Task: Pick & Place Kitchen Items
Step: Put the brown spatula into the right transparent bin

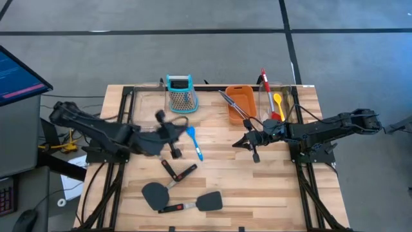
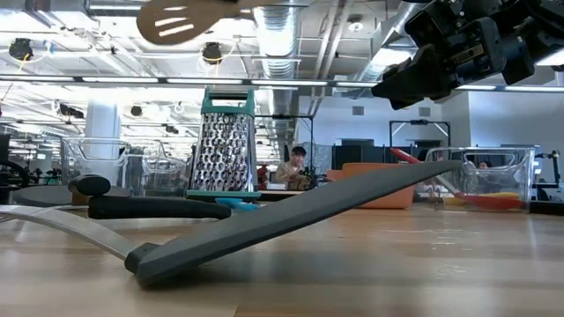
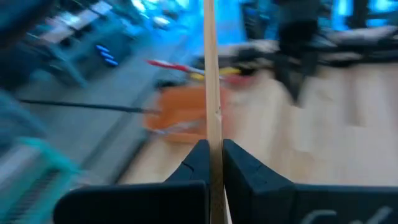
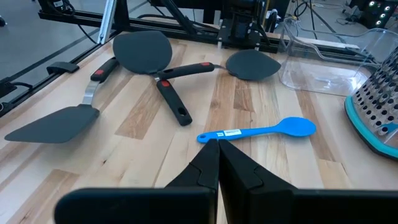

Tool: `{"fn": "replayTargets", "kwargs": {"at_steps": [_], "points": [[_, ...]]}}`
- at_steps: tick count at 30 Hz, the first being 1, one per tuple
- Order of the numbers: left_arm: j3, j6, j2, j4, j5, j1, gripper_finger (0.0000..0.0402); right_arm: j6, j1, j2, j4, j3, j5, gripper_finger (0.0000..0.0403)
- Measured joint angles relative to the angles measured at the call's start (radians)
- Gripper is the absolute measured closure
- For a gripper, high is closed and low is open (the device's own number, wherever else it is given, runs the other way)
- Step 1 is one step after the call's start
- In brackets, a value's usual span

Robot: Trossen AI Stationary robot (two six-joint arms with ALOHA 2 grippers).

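The pale wooden worktop [image 1: 270, 193] stands on a grey floor, with an open workshop behind it under ceiling lights. Beside the box grater [image 1: 180, 92], the left hand [image 3: 211, 163] pinches the wooden slotted turner [image 3: 210, 74], raised above the worktop. The blue spoon [image 1: 195, 143] lies just beside the grater, the black spatulas [image 1: 183, 196] nearer the front edge. Right of the grater sits the orange tub [image 1: 241, 103]. The right hand [image 4: 217, 158], pressed together and empty, hovers by the tub.

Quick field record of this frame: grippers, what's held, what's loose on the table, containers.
left gripper: shut on wooden slotted turner, lifted above the table
right gripper: shut, empty, above the table near the orange tub
loose on table: blue spoon, three black spatulas
clear bin: red and yellow utensils inside
box grater: upright at the table's far edge
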Motion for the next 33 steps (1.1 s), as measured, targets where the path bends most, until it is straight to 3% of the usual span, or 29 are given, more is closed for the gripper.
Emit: {"fn": "replayTargets", "kwargs": {"at_steps": [10, 15, 27, 33], "points": [[-0.002, 0.175, -0.180, -0.004, -0.443, 0.000, 0.0401, 0.002, 0.000, 0.000, -0.006, 0.000, 0.000, 0.0403], [-0.071, 0.146, -0.257, -0.006, -0.581, 0.055, 0.0401, 0.001, 0.000, 0.000, -0.005, 0.000, 0.000, 0.0403], [-0.464, -0.093, -0.447, 0.064, -0.534, 0.387, 0.0401, 0.001, 0.000, 0.000, -0.005, 0.000, 0.000, 0.0403], [-0.632, -0.085, -0.468, 0.297, -0.328, 0.603, 0.0401, 0.001, 0.000, 0.000, -0.005, 0.000, 0.000, 0.0403]]}}
